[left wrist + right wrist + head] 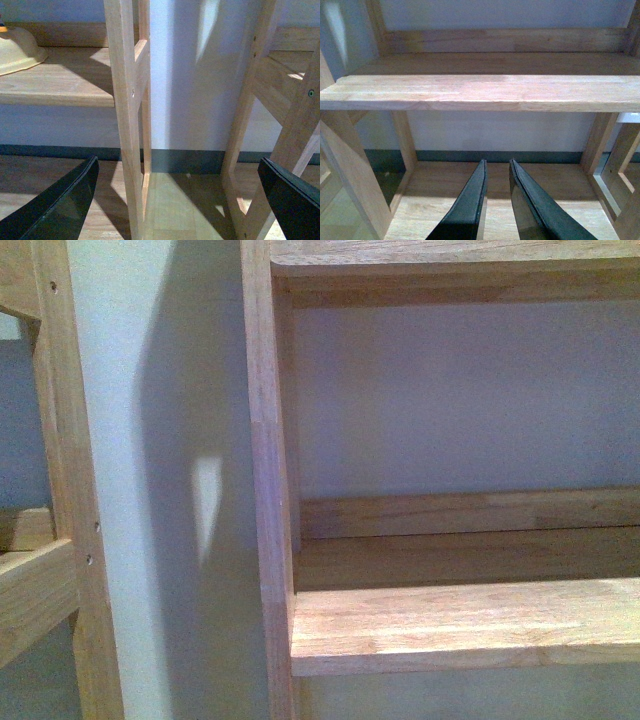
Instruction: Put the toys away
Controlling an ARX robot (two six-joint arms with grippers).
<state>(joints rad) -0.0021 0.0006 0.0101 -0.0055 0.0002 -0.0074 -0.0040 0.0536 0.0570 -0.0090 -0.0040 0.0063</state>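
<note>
No toys show for certain in any view. A pale yellow rounded thing [16, 50] with an orange spot on top lies on a wooden shelf [65, 82], cut off by the picture's edge; I cannot tell whether it is a toy. My left gripper [177, 165] is open, its dark fingers [65, 200] wide apart and nothing between them. It faces the gap between two wooden shelf units, above the floor. My right gripper [497, 162] is partly open and holds nothing. It points under a bare wooden shelf board [480, 92], over the lowest board [440, 200].
A shelf post [125, 120] stands just ahead of the left gripper, and a second unit's frame [280, 100] is beside it. The white wall [190, 75] with its dark skirting lies behind. The front view shows a bare shelf board [460, 625] and its side post [268, 480].
</note>
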